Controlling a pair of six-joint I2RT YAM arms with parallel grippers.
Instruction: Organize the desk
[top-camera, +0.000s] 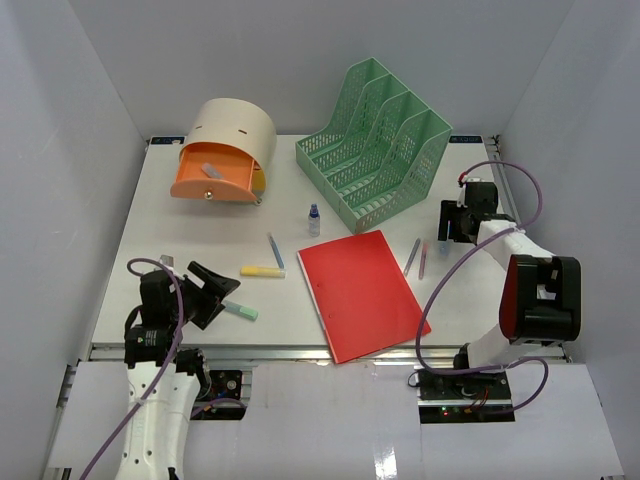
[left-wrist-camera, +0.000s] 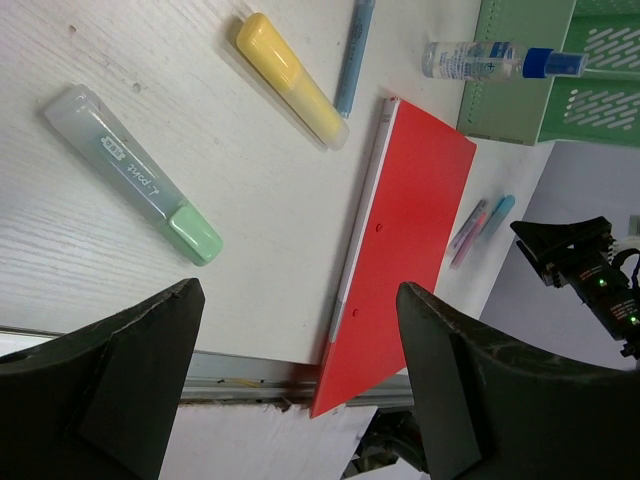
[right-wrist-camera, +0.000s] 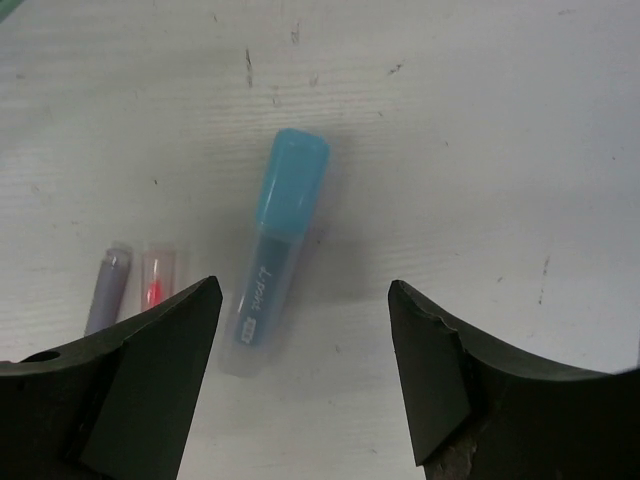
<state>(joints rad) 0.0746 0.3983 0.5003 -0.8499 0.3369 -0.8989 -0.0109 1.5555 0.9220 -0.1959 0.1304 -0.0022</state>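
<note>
The white desk (top-camera: 200, 225) carries scattered items. A red folder (top-camera: 362, 292) lies near its front edge, one corner hanging over the rail. A blue highlighter (right-wrist-camera: 280, 235) lies flat on the desk just ahead of my right gripper (right-wrist-camera: 305, 285), nearer the left finger; the gripper is open and touches nothing. My left gripper (left-wrist-camera: 300, 290) is open and empty above the front left of the desk. Ahead of it lie a green-capped highlighter (left-wrist-camera: 135, 175), a yellow highlighter (left-wrist-camera: 290, 78) and a blue pen (left-wrist-camera: 354, 55).
A beige round drawer box (top-camera: 235, 135) with an open orange drawer stands at the back left. A green mesh file rack (top-camera: 378, 140) stands at the back right, with a small bottle (top-camera: 314, 220) in front of it. Two pens (top-camera: 417, 258) lie right of the folder.
</note>
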